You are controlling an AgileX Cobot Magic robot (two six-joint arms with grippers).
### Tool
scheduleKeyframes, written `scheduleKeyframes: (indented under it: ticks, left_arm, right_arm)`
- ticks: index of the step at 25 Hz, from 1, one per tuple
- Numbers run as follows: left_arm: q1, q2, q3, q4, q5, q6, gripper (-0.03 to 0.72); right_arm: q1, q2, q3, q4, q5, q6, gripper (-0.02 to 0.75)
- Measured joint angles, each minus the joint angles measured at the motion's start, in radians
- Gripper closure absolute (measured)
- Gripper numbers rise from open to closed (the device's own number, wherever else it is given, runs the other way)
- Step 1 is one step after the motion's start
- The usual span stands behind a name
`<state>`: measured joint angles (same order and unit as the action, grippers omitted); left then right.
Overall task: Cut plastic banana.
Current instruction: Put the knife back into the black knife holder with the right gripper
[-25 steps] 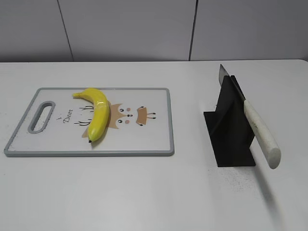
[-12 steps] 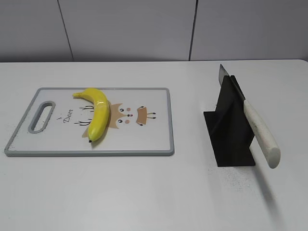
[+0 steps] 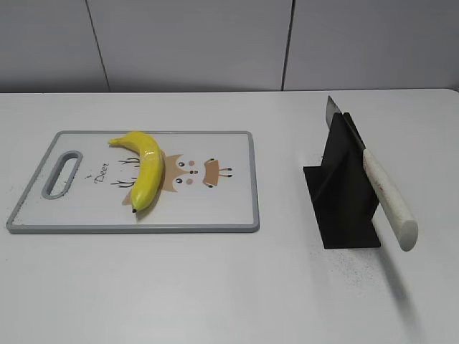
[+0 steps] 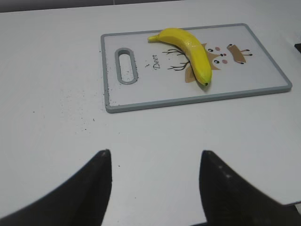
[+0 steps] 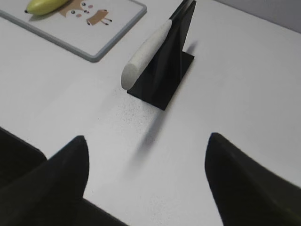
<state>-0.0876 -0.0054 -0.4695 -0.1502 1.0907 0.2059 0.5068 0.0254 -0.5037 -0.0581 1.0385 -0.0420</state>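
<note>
The plastic banana [image 3: 143,169] is glossy yellow and lies on a white cutting board [image 3: 215,211] with a grey rim and a deer drawing. It also shows in the left wrist view [image 4: 190,49] and at the top left of the right wrist view [image 5: 43,5]. A knife with a white handle [image 3: 387,197] rests slanted in a black stand [image 3: 344,197], also in the right wrist view [image 5: 143,52]. My left gripper [image 4: 154,157] is open and empty over bare table, short of the board. My right gripper [image 5: 148,141] is open and empty, short of the knife stand. Neither arm shows in the exterior view.
The white table [image 3: 229,287] carries only the board [image 4: 263,80] and the black stand [image 5: 167,70]. A grey wall runs behind the table's far edge.
</note>
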Motion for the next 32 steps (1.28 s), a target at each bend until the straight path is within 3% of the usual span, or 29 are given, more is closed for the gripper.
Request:
scheduleKeyframes:
  ticks: [10, 15, 24, 32]
  left_arm:
    - [0.000, 0.000, 0.001, -0.003, -0.005, 0.000, 0.109]
    - [0.000, 0.000, 0.001, -0.003, -0.005, 0.000, 0.109]
    - [0.000, 0.000, 0.001, -0.003, -0.005, 0.000, 0.109]
    - [0.000, 0.000, 0.001, -0.003, -0.005, 0.000, 0.111]
  right_arm:
    - [0.000, -0.031, 0.000, 0.040, 0.007, -0.043, 0.255]
    - [-0.009, -0.032, 0.000, 0.042, 0.007, -0.044, 0.262]
    - [-0.263, -0.032, 0.000, 0.044, 0.007, -0.045, 0.265]
    - [-0.435, -0.032, 0.000, 0.044, 0.007, -0.047, 0.269]
